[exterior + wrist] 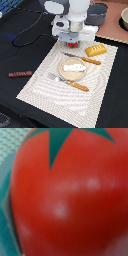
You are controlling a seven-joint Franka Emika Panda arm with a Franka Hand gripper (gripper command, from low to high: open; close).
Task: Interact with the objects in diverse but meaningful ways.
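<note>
In the exterior view the tips of the tool's jaws show on either side of the red tomato (73,44), while the wrist view shows the tomato (70,198) blurred, overfilling the picture and cut off at its edges.

The arm (67,9) is white, with rounded, glossy shells and a darker grey band where two segments meet. Below sits a boxy pale-grey wrist block (74,27) with a round metallic collar at its centre (details here blur). A thin black cable (31,31) loops away toward the exterior view's left. No markings or screws are legible.
</note>
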